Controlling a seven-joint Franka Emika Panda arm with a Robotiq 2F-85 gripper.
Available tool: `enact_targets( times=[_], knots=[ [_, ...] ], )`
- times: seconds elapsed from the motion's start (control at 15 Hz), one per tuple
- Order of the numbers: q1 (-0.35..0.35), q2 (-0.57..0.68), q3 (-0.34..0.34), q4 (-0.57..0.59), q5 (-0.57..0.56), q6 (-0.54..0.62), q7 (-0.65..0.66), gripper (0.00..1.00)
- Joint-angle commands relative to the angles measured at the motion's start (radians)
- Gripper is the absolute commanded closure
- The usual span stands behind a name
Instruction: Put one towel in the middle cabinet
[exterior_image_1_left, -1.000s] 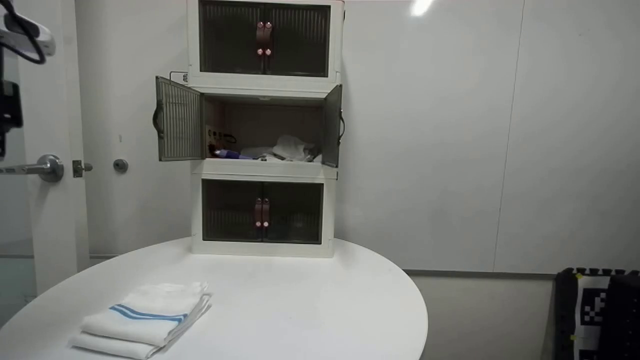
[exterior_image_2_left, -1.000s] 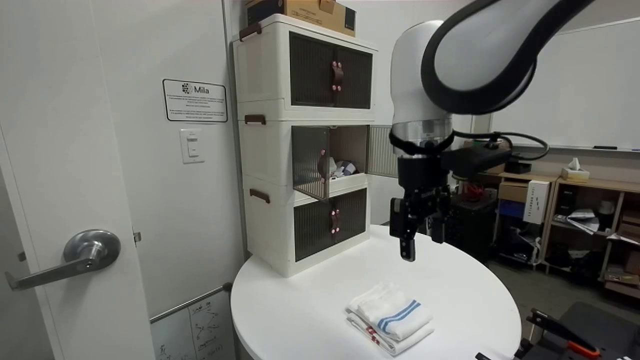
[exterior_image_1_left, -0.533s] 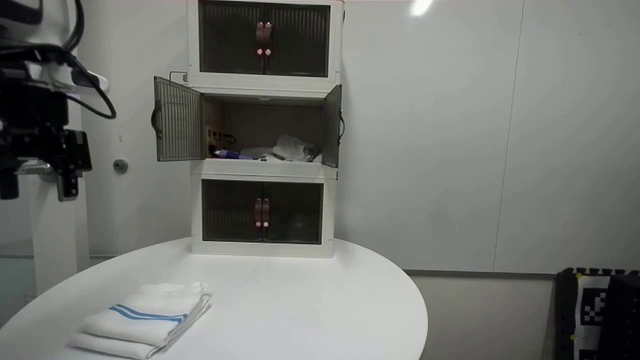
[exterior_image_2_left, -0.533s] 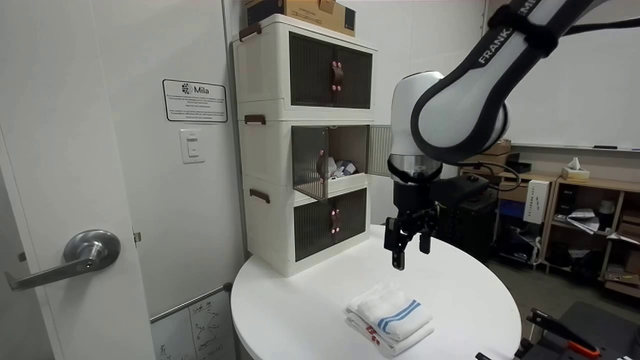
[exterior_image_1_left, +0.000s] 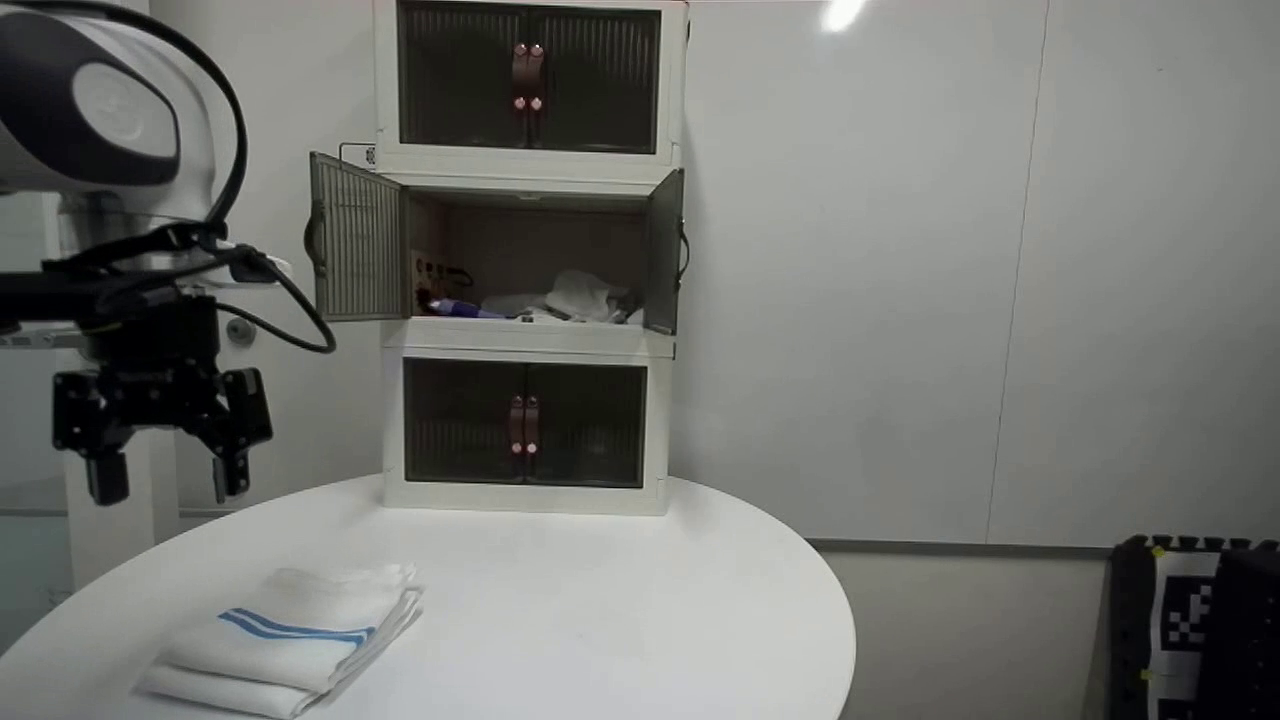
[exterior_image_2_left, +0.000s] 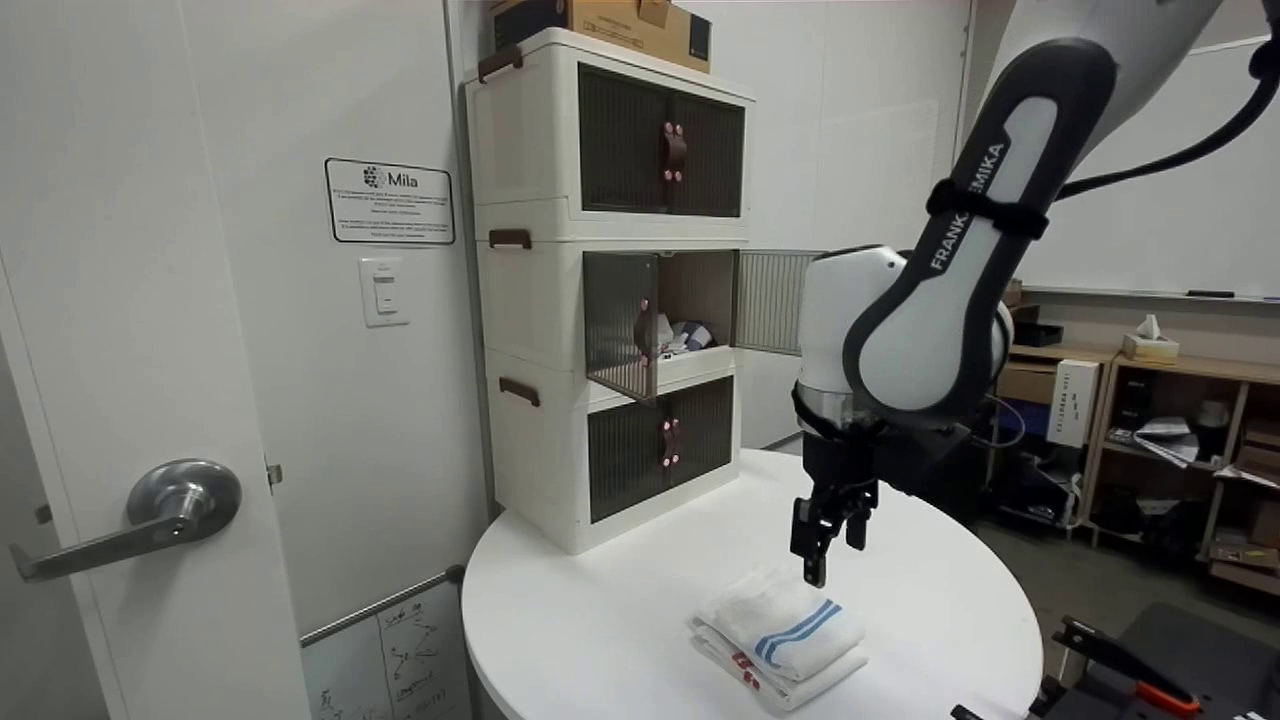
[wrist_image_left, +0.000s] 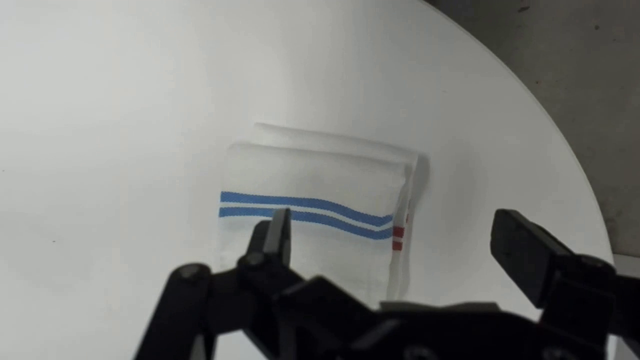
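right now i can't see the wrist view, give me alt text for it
Folded white towel with two blue stripes on a white table. An open gripper juts in from the bottom, hiding part of the towel. Short red stripes show at the towel's right side; grey floor is at upper right.

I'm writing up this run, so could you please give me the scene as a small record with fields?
Gripper: open, above the round white table, grasping nothing
Blue-striped white towel: folded, lying on a red-striped white cloth
Middle cabinet: open; holds a crumpled white item and a purple item, too unclear to name
Top cabinet: shut; cardboard box on top
Bottom cabinet: shut
Task status: towel not yet in the middle cabinet
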Motion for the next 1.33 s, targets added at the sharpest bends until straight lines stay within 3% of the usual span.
enact_targets(
  times=[0.0, 0.27, 0.47, 0.8, 1.27],
  knots=[
    [-0.017, 0.110, -0.082, 0.000, -0.209, 0.140, 0.092, 0.00],
    [0.016, 0.226, -0.227, 0.042, -0.371, 0.245, 0.173, 0.00],
    [0.034, 0.324, -0.280, 0.080, -0.375, 0.338, 0.193, 0.00],
    [0.061, 0.478, -0.269, 0.167, -0.326, 0.424, 0.186, 0.00],
    [0.085, 0.653, -0.256, 0.315, -0.298, 0.457, 0.189, 0.00]
  ],
)
